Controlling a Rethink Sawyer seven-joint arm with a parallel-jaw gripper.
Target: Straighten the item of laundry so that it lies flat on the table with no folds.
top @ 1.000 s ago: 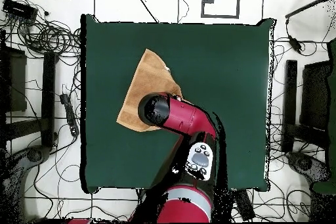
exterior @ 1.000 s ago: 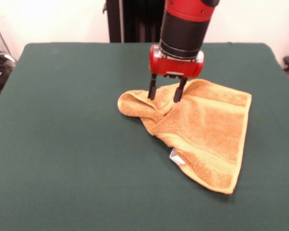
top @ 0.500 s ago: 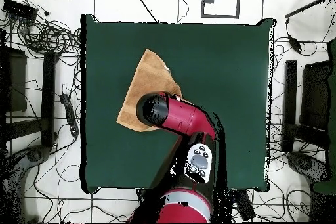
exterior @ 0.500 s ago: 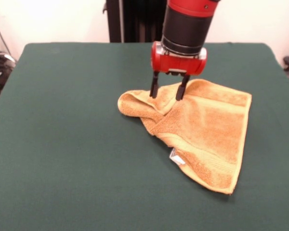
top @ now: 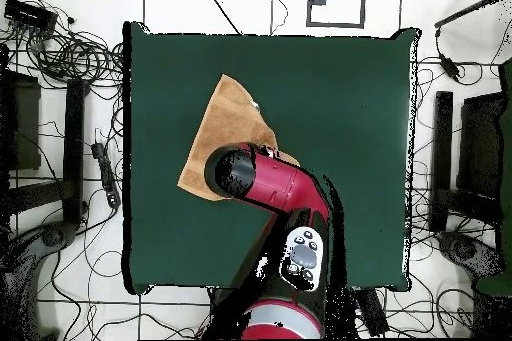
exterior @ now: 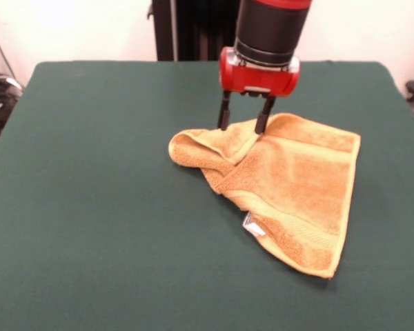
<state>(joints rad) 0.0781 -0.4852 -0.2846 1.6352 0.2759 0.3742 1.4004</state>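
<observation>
While orange-yellow hand towel (exterior: 288,185) is lying partly folded on green table (exterior: 96,207), gripper (exterior: 243,124) is hovering over bunched far corner, fingers apart, gripping nothing.

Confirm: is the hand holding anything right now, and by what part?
Nothing is held. The hand is open, its fingers spread over the far edge of the towel, with no cloth pinched between them.
</observation>
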